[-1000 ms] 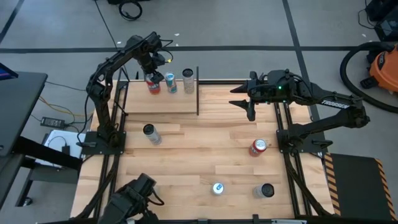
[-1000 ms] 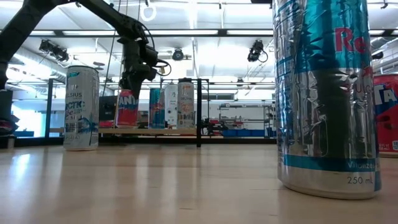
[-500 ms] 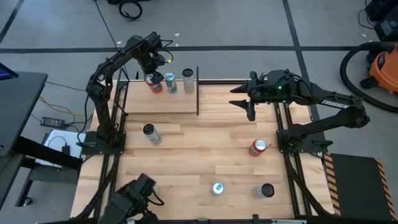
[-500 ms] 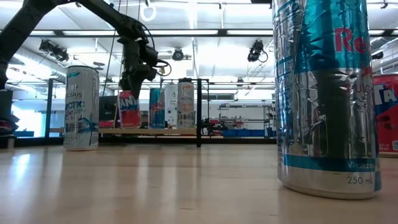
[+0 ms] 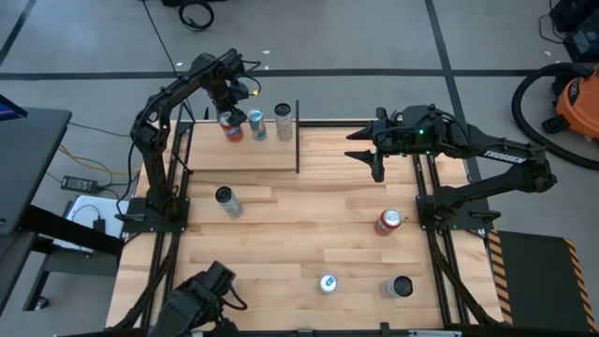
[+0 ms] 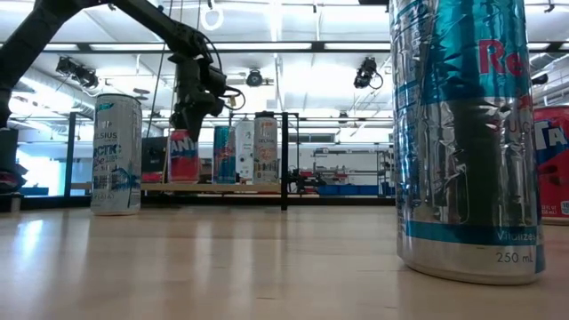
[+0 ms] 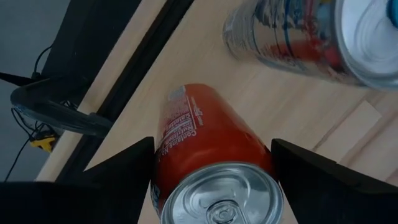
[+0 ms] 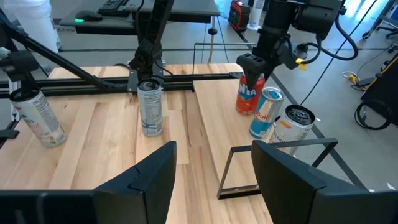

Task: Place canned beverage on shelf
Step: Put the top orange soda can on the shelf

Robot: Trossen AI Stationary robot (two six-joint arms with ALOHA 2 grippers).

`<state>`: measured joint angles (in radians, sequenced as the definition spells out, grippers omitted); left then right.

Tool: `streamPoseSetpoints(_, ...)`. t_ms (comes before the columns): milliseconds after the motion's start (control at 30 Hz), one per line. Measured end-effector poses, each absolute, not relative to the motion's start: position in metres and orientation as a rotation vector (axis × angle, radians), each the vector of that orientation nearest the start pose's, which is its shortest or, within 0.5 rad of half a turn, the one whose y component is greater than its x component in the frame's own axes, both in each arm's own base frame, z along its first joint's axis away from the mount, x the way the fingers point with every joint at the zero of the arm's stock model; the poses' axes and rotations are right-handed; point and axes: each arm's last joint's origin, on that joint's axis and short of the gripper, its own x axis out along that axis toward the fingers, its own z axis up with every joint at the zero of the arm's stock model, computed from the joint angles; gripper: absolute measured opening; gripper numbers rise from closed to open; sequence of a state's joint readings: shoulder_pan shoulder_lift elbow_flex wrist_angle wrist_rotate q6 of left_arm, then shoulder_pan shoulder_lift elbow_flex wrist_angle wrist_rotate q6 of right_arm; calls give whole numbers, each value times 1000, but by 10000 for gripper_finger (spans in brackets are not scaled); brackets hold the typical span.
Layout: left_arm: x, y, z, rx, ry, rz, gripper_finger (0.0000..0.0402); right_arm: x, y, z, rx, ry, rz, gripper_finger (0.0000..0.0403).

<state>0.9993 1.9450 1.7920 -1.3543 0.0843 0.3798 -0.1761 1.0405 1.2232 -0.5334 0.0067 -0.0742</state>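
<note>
Three cans are counted on the shelf (image 5: 245, 150) at eleven o'clock of the desk (image 5: 309, 229), the red can (image 5: 230, 129) straddled by the spread left claw (image 5: 226, 114), five cans left on the desk, right claw (image 5: 376, 161) held spread at one o'clock, empty.

glossy metal can (image 7: 211, 162), pale matt wooden shelf (image 5: 245, 154)

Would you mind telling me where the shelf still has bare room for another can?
The shelf is crowded along its far edge, where the red can under the left gripper, the blue can and the pale can stand in a row. Its near half, towards the black post, is bare.
</note>
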Motion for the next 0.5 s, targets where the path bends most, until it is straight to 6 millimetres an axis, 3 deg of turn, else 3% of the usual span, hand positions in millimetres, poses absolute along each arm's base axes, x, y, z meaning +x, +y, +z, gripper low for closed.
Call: streamPoseSetpoints(500,206,312,275,-495,1418,453,319,204,-37,402,-25,355,-171,217)
